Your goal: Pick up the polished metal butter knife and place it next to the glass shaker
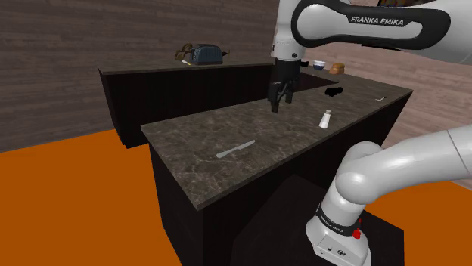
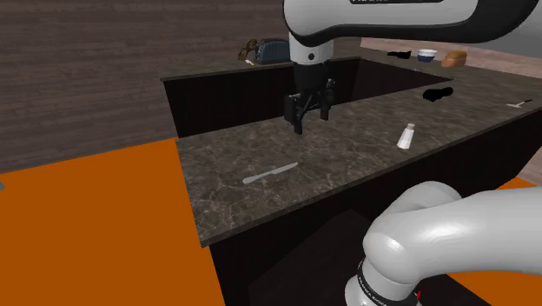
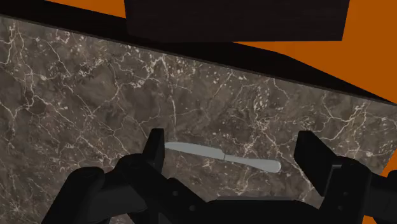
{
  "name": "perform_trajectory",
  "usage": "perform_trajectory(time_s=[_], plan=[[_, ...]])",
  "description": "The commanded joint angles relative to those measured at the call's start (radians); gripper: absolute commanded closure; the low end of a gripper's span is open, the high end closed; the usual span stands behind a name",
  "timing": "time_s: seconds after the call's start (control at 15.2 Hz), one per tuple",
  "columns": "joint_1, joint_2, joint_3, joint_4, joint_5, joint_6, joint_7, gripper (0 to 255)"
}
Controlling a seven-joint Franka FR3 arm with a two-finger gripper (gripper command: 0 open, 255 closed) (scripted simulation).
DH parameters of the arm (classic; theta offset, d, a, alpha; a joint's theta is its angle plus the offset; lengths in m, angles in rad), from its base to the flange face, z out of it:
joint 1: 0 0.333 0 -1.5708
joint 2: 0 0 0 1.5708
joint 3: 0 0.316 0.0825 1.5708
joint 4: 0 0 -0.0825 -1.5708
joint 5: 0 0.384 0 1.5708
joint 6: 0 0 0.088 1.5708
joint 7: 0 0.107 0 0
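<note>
While the gripper (image 1: 277, 103) hangs above the counter (image 1: 189, 140) with its fingers spread wide and empty, the knife (image 1: 236, 149) lies flat on the dark veined stone. It is a slim, pale grey strip, well apart from the white shaker (image 1: 325, 119) standing upright toward the shoulder view's right. The wrist view adds the knife's shape: a narrow blade widening to a rounded handle end, seen between the fingers (image 3: 157, 141) and untouched. The shoulder view adds a toaster (image 1: 206, 54) on the far counter.
</note>
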Motion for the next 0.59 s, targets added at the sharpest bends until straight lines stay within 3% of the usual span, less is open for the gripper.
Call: perform_trajectory(time_s=[0.0, 0.53], plan=[[0.000, 0.000, 0.000, 0.000, 0.000, 0.000, 0.000, 0], [0.124, 0.056, -0.232, -0.194, -0.076, 0.358, -0.498, 0]])
